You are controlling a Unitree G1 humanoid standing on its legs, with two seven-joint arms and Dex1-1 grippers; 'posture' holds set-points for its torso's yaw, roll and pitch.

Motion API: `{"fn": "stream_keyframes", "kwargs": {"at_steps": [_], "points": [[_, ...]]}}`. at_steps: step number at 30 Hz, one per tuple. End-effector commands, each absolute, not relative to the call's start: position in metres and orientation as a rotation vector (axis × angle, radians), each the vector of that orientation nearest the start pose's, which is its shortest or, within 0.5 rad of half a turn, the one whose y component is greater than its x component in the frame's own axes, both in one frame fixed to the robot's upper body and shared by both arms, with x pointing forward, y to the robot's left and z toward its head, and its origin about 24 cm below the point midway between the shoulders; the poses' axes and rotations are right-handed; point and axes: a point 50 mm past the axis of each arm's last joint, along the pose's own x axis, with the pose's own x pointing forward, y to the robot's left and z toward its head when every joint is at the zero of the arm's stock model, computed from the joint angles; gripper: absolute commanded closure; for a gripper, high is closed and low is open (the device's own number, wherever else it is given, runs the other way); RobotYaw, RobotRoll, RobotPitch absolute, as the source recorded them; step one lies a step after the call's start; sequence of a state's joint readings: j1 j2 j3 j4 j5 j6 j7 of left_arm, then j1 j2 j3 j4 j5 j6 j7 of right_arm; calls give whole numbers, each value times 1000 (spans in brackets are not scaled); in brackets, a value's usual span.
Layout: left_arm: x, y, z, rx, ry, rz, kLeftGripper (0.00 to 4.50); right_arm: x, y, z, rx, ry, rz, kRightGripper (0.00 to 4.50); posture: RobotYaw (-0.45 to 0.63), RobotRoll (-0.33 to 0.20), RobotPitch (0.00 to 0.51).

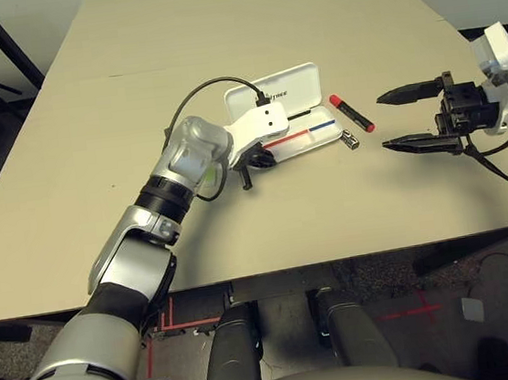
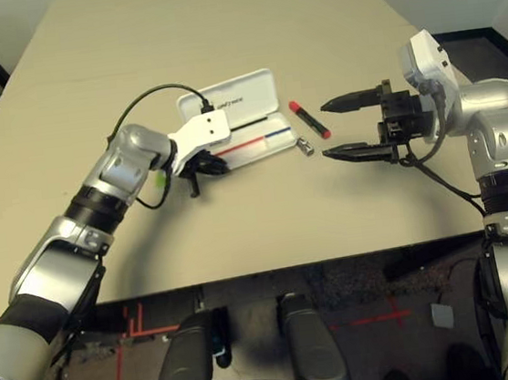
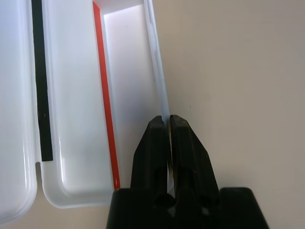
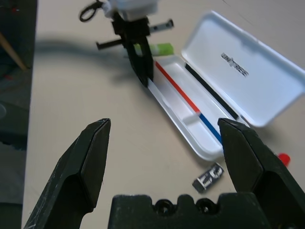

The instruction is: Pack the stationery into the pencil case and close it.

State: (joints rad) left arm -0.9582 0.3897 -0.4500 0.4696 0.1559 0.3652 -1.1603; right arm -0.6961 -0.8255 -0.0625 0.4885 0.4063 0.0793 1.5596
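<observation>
We see a humanoid with glossy silver forearms, each broken by black joint bands; a small green object lies on the table behind the left arm's rounded silver wrist. A white wrist housing carries each gripper, and a black cable [image 1: 210, 89] loops above the left one. The left gripper [image 3: 169, 125] has two black tapered fingers rising from a black base with round holes. The right gripper [image 1: 407, 119] has matching pointed black fingers, black cabling trailing behind it.

Marker [image 1: 352, 112] right of pencil case [image 1: 291, 92]
</observation>
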Motion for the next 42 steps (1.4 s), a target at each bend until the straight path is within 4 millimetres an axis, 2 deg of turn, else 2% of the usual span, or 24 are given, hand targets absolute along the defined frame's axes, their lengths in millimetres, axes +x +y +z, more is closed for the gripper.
{"fn": "stream_keyframes", "kwargs": {"at_steps": [1, 8, 17, 22, 26, 28, 30, 36, 42], "points": [[349, 94, 157, 839, 354, -1299, 4480, 308, -280, 211, -395, 17, 1217, 0, -98, 0, 139], [331, 106, 156, 887, 331, -1366, 4480, 305, -304, 201, -361, 75, 1126, 0, -92, 0, 135], [315, 110, 140, 915, 376, -1429, 4480, 310, -307, 201, -360, 88, 1052, 0, -92, 0, 130], [312, 112, 135, 901, 388, -1430, 4480, 317, -312, 197, -336, 173, 904, 0, -96, 0, 126], [311, 119, 135, 903, 399, -1434, 4480, 321, -313, 196, -304, 177, 814, 0, -96, 0, 124], [309, 120, 135, 898, 401, -1436, 4480, 324, -315, 194, -354, 200, 735, 0, -96, 0, 121], [304, 121, 133, 894, 393, -1456, 4480, 327, -314, 191, -427, 237, 668, 0, -94, 0, 119], [289, 122, 124, 874, 403, -1490, 4480, 332, -303, 183, -358, 277, 652, 0, -82, 0, 123], [289, 121, 122, 885, 398, -1495, 4480, 348, -289, 177, -342, 316, 571, 0, -79, 0, 125]]}}
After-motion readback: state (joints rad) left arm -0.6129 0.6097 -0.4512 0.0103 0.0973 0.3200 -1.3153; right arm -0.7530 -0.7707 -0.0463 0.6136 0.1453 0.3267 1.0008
